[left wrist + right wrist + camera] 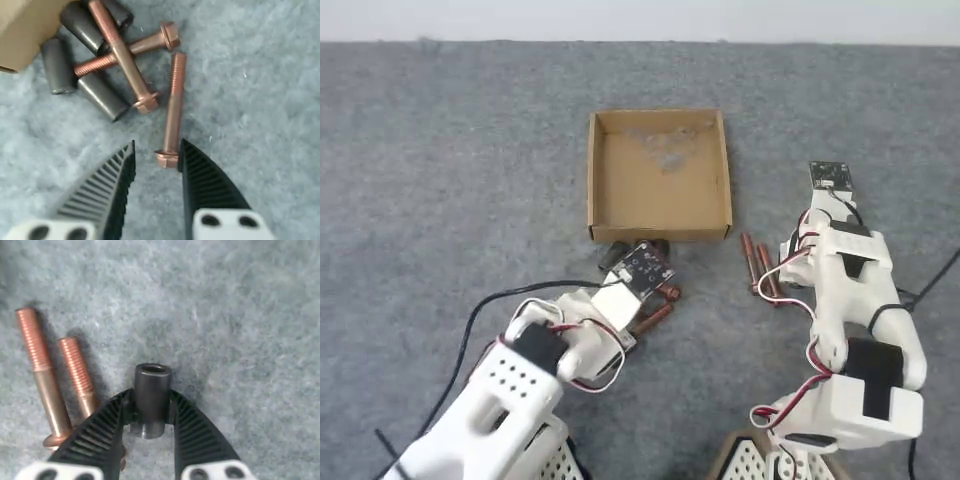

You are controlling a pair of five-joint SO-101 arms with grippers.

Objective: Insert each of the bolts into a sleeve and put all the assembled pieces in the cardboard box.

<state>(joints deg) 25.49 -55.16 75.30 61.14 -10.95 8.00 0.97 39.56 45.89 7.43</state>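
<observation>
Bolts (173, 107) are copper, sleeves (102, 95) dark grey (perhaps black), box (660, 222) tan, carpet (440, 150) grey.

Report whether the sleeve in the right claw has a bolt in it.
Empty: the sleeve, clamped in the right claw, shows an open, hollow bore at its end.

bolts (172, 112): coppery metal, dull sheen, threaded shanks
sleeve (152, 390): dark grey, smooth, matt; material unclear
box (590, 180): plain brown cardboard, matt
bench (440, 150): grey felt-like cloth, fuzzy
tool fingers (202, 180): black plastic, ribbed, matt
arms (850, 310): white plastic, smooth, slightly glossy
</observation>
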